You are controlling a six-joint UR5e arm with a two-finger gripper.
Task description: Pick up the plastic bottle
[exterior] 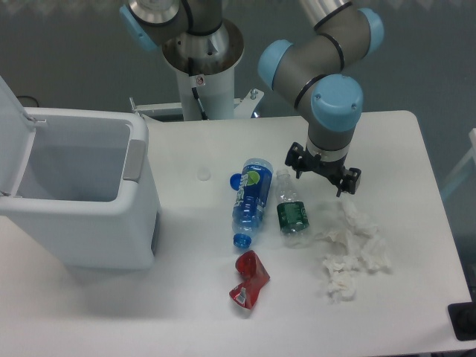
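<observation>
The small clear plastic bottle [291, 209] with a dark green label lies on its side on the white table, neck pointing away from the camera. My gripper [323, 175] hangs just to the right of the bottle's neck, a little above the table. Its two dark fingers are spread apart and hold nothing.
A larger blue bottle [253, 199] lies just left of the plastic bottle. A crushed red can [249, 280] lies in front of them. Crumpled white tissue [351, 249] lies to the right. An open white bin [78, 193] stands at the left. The arm's base [202, 67] is at the back.
</observation>
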